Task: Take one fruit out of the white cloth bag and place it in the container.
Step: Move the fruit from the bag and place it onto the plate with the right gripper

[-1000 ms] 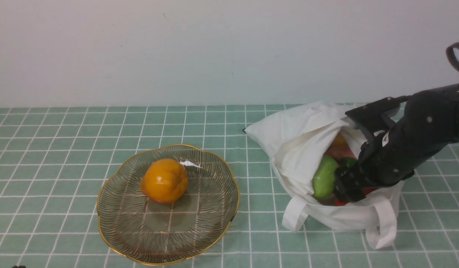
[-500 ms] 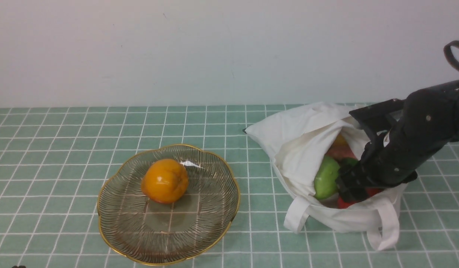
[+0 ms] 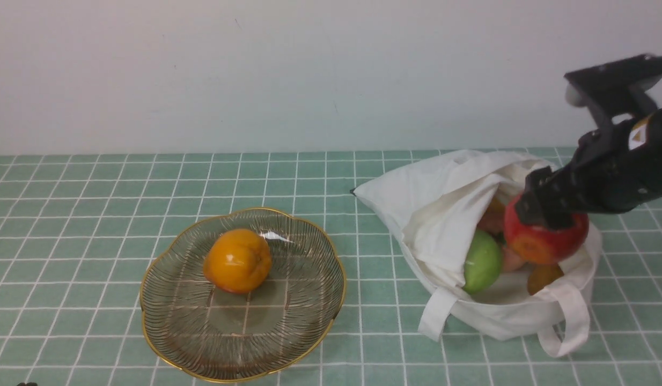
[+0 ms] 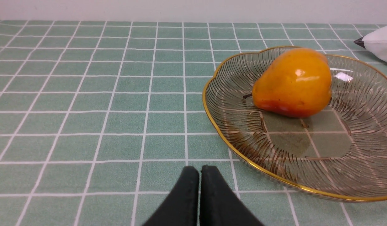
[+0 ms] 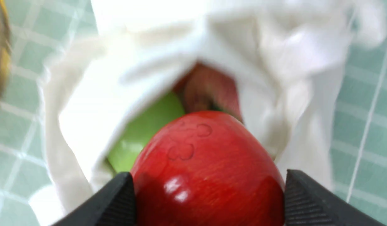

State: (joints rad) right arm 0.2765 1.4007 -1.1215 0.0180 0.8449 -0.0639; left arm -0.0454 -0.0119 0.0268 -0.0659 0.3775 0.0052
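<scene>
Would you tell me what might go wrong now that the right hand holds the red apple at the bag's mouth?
1. The right hand grips the red apple by its upper part only; it may slip and fall into the white cloth bag, onto the green apple.
2. The orange fruit sits in the glass bowl; the apple set there might bump it or roll.

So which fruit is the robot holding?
The red apple, pinched in the right gripper over the white cloth bag. The green apple lies in the bag and the orange fruit sits in the glass bowl.
</scene>
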